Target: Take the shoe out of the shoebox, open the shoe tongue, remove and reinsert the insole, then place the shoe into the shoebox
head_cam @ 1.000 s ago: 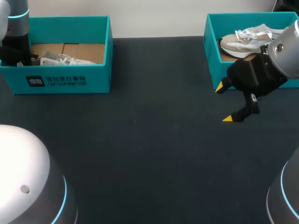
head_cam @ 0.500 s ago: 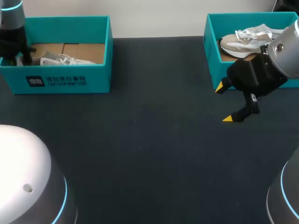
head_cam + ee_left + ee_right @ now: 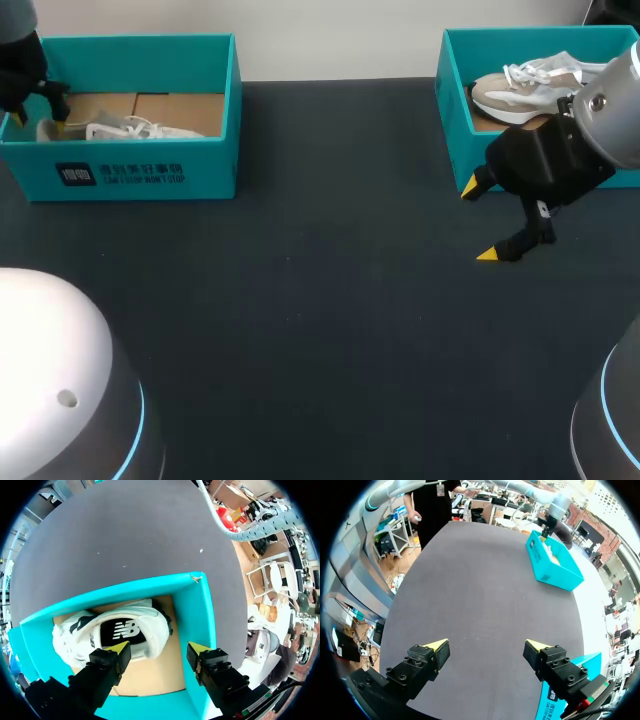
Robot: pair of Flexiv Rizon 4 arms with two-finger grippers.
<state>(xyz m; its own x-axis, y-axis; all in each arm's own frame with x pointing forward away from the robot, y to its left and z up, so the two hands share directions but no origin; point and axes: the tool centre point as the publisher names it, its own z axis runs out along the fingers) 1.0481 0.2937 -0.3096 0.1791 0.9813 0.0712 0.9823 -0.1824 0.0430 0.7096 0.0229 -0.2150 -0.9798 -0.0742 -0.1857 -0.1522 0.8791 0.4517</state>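
The white shoe [image 3: 130, 129] lies in the left shoebox [image 3: 150, 170], on the box's brown cardboard floor, towards its near wall. In the left wrist view the shoe [image 3: 117, 630] shows its opening and the dark insole inside, and takes up most of one end of the teal box [image 3: 200, 610]. The left gripper [image 3: 38, 120] hangs over that end of the box with its fingers spread wide; seen from the wrist, the gripper [image 3: 159, 647] has one yellow tip over the shoe's edge and the other nearer the box wall, pinching nothing. Whether either tip touches the shoe cannot be told

A second teal shoebox [image 3: 455, 130] stands at the table's far right, holding a beige and white shoe [image 3: 520, 90] with white laces. The right gripper [image 3: 478, 222] hovers just in front of this box over the dark table [image 3: 320, 300], its fingers wide apart and holding nothing. In its own wrist view the right gripper [image 3: 485, 645] looks out over bare tabletop, with the left shoebox [image 3: 552, 562] well ahead at the far end
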